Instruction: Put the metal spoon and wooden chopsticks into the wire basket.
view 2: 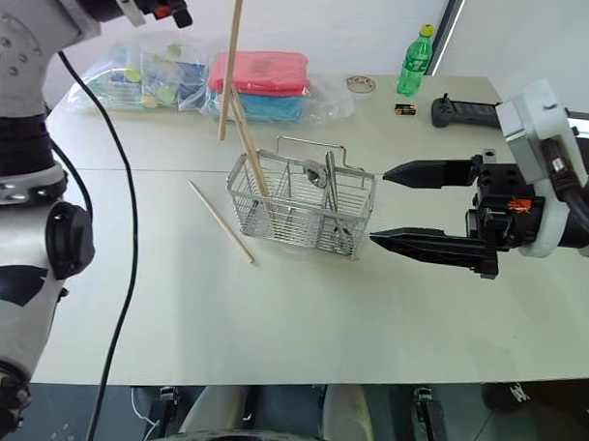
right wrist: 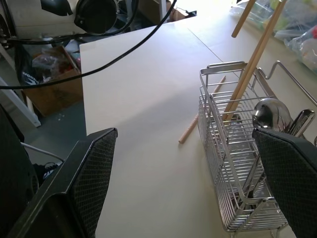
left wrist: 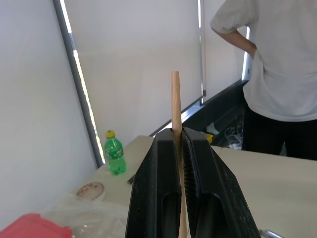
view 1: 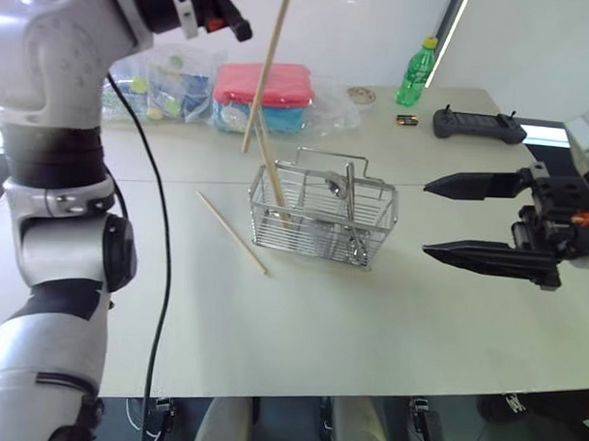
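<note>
The metal spoon [view 1: 336, 188] and one chopstick [view 1: 273, 171] are seen in the wire basket [view 1: 322, 221]; another chopstick [view 1: 265, 69] is clamped in the left gripper's [left wrist: 179, 148] jaws; a third [view 1: 232, 232] lies on the table [view 1: 368, 320]; the right gripper's [view 1: 447, 218] jaws gape empty.

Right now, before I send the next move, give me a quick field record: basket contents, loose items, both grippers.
wire basket: upright on the table
metal spoon: in the basket, bowl up
chopstick in basket: leaning in the basket's left end
chopstick on table: lying flat, left of the basket
held chopstick: raised above the basket's left end
left gripper: shut on the held chopstick
right gripper: open, empty, right of the basket
</note>
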{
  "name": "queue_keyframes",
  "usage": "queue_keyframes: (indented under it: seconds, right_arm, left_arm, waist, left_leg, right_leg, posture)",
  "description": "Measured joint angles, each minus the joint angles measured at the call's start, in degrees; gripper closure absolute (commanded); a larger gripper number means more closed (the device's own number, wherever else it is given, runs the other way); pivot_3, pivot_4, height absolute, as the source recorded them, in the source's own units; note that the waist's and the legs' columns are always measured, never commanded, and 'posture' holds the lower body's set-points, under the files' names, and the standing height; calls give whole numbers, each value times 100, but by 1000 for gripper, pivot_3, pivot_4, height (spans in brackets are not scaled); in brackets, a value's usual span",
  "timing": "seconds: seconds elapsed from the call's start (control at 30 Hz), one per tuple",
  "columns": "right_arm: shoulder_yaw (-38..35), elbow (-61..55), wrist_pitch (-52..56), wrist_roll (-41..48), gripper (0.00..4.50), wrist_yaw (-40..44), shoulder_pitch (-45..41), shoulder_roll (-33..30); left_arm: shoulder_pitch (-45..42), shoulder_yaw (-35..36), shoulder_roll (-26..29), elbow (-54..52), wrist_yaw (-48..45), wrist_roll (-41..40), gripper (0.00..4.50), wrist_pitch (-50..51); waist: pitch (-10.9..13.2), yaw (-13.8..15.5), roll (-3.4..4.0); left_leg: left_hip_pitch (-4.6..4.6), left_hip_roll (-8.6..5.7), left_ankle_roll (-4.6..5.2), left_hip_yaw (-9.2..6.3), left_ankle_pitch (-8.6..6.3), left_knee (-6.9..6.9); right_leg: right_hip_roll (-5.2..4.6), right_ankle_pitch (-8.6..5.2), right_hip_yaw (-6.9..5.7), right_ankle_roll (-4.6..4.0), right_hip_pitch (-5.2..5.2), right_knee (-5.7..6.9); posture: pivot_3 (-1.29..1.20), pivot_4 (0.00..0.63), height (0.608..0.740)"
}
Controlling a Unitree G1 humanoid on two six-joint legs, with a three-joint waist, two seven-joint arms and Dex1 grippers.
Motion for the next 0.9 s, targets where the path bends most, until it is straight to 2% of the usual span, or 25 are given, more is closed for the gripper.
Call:
queue_keyframes:
  seconds: [0.3,0.63,0.77,0.9]
  right_arm:
    - [-1,55,0,-3,0,-2,12,-74]
    - [-1,100,0,-1,0,40,8,-120]
    - [0,102,-3,-5,0,15,7,-118]
    - [16,107,-7,-12,0,0,-4,-116]
  left_arm:
    - [1113,-22,-243,-427,233,6,4479,-71]
    - [1237,1,-245,-494,296,-115,4479,-68]
    - [1285,1,-245,-549,270,-242,2970,64]
    - [1358,58,-306,-667,366,-471,885,331]
  waist:
    - [-1,-5,4]
    - [-2,10,4]
    - [-2,-1,4]
    - [-2,0,4]
  left_leg:
    - [9,2,0,4,0,1]
    - [5,0,0,2,0,4]
    - [5,0,0,3,0,5]
    - [5,0,1,2,0,5]
  right_leg:
    - [4,1,3,-2,2,7]
    - [2,1,3,-2,4,3]
    - [2,1,3,-2,4,3]
    - [2,1,3,-2,4,3]
  posture:
    - [0,150,692]
    - [0,150,692]
    - [0,150,692]
    - [0,150,692]
